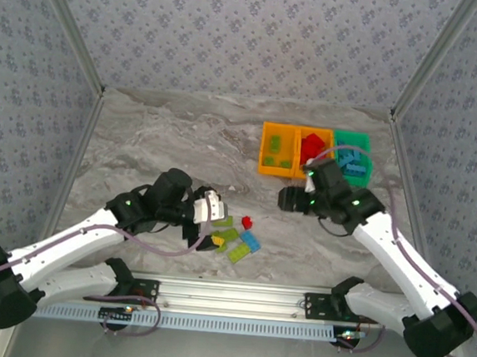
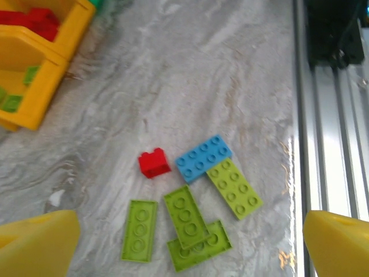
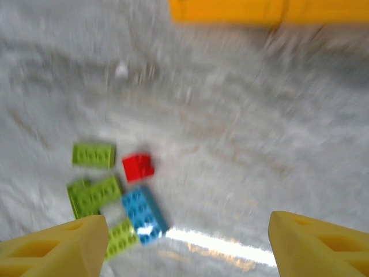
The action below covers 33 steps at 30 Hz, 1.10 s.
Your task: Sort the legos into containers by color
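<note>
6 small studded plastic bricks (image 2: 203,158), red, blue and lime, lie unsorted on the marbled table (image 2: 202,69). The left gripper (image 2: 187,245) above them and the right gripper (image 3: 184,242) both have jaws apart, empty. Next, I think: lower the right onto 1 brick.

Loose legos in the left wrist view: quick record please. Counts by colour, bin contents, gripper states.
loose red: one red brick
loose blue: one blue plate
loose green: four green plates, two overlapping
left orange bin: green legos
middle orange bin: red legos
green bin: blue legos
left gripper: open, over the loose pile
right gripper: open, empty
</note>
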Tool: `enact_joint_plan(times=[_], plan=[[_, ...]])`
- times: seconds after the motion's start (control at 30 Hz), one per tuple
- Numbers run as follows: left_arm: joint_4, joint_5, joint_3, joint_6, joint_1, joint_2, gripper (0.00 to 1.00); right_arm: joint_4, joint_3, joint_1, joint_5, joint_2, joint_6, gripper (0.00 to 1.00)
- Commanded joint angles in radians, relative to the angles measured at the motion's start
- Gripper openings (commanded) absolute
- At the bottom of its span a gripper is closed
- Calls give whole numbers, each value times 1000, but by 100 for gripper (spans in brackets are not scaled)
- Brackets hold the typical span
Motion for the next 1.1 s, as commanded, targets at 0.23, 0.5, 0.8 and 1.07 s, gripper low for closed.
enact_joint_plan(times=[0.23,0.5,0.8,1.07], plan=[[-58,13,7,122,-14,-30,99,182,-70,300,0,285,154,94],[-75,-39,6,129,-27,-11,99,275,-40,322,2,481,152,95],[-89,-72,7,134,-37,7,99,313,-47,324,29,590,202,67],[-80,-71,5,137,-39,-3,99,248,-65,305,163,539,264,37]])
